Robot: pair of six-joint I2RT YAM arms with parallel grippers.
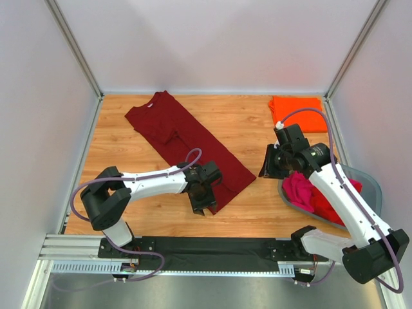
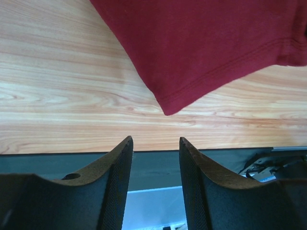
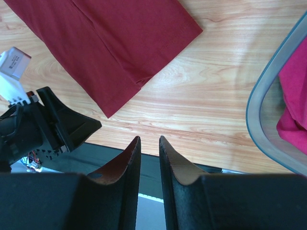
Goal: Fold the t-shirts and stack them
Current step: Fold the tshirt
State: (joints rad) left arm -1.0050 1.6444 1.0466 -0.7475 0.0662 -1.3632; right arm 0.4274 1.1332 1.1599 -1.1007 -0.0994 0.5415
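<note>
A dark maroon t-shirt (image 1: 187, 138) lies folded lengthwise as a long strip, running diagonally across the wooden table. My left gripper (image 1: 202, 205) hovers at the strip's near corner (image 2: 216, 43), open, with nothing between its fingers (image 2: 122, 158). An orange t-shirt (image 1: 297, 111) lies folded at the back right. My right gripper (image 1: 269, 166) hangs between the maroon strip (image 3: 105, 43) and the tub, its fingers (image 3: 134, 153) a narrow gap apart and empty. A magenta-pink t-shirt (image 1: 299, 190) and a red one (image 1: 331, 206) lie crumpled in the tub.
The grey translucent tub (image 1: 375, 187) stands at the right edge, its rim (image 3: 268, 91) close beside my right gripper. White walls with metal posts enclose the table. A black rail (image 1: 212, 248) carries the arm bases along the near edge. The left arm's gripper (image 3: 57, 124) shows in the right wrist view.
</note>
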